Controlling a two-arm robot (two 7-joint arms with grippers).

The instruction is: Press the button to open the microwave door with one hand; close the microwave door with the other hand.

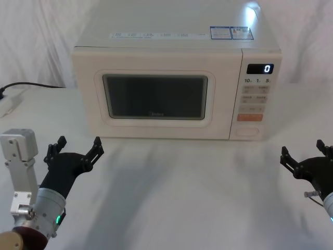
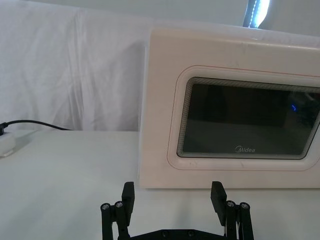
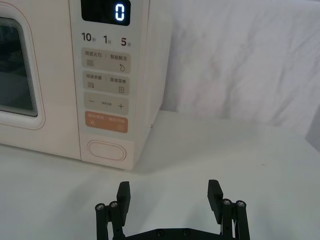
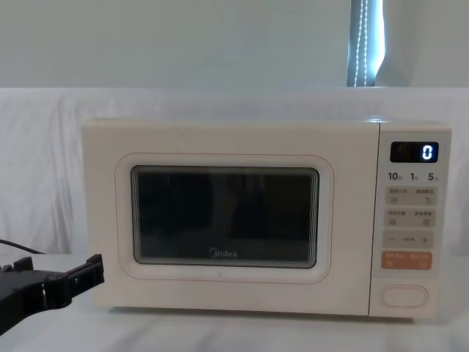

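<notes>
The cream microwave (image 1: 177, 57) stands at the back middle of the white table, its display showing 0. Its door (image 1: 156, 96) with the dark window is flush with the front, shut; it also fills much of the chest view (image 4: 223, 220) and left wrist view (image 2: 240, 120). The wide pill-shaped button (image 1: 248, 131) sits at the bottom of the control panel, below the orange button, seen too as the button (image 3: 107, 150) (image 4: 404, 295). My left gripper (image 1: 78, 148) (image 2: 172, 196) is open, low in front of the door's left side. My right gripper (image 1: 306, 152) (image 3: 169, 194) is open, off to the right of the button.
A black cable (image 1: 31, 85) runs to a white plug block (image 1: 8, 104) at the table's far left. White cloth hangs behind the microwave. Bare table (image 1: 192, 177) lies between the grippers and the microwave front.
</notes>
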